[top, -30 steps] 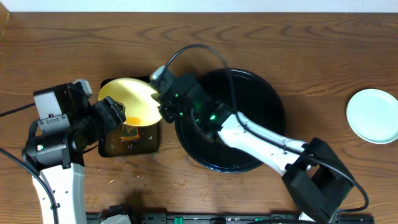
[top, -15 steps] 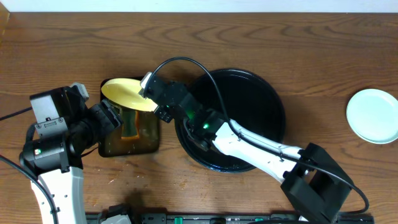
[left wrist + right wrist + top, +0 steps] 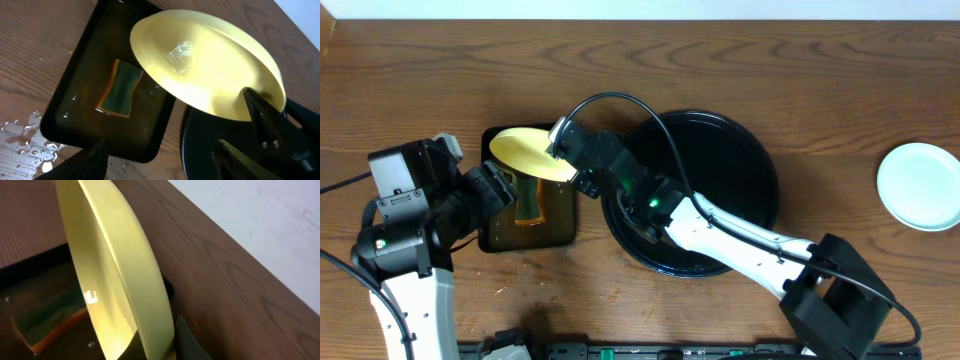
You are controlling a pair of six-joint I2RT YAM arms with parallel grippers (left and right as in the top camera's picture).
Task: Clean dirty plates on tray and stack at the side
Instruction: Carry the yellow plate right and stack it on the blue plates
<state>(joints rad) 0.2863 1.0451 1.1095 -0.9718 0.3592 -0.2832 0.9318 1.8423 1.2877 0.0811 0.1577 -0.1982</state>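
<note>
Since the right gripper [image 3: 560,150] is pinching the yellow plate [image 3: 525,150] by its rim, the plate hangs steeply tilted in the air, not resting on anything. It is over the far end of the small tray [image 3: 62,90], left of the middle of the desk [image 3: 440,70]. I take that to be deliberate: the small tray holds shallow water and a sponge [image 3: 120,87], so whatever runs off the tilted face falls back into it instead of onto the wood. From the left arm's side the hollow face shows a wet gleam and no smears that I can make out, so it looks washed or close to it. The left gripper [image 3: 508,188] hovers with its fingers spread and empty high over the left half of the small tray. It seems well placed either to go down for the sponge or to take the plate's free edge. A few droplets [image 3: 25,140] lie on the desk by the tray's near corner. The round tray [image 3: 735,170] in the middle of the desk looks bare, and a pale blue plate [image 3: 920,185] sits by the right edge, likely where this one belongs next.
</note>
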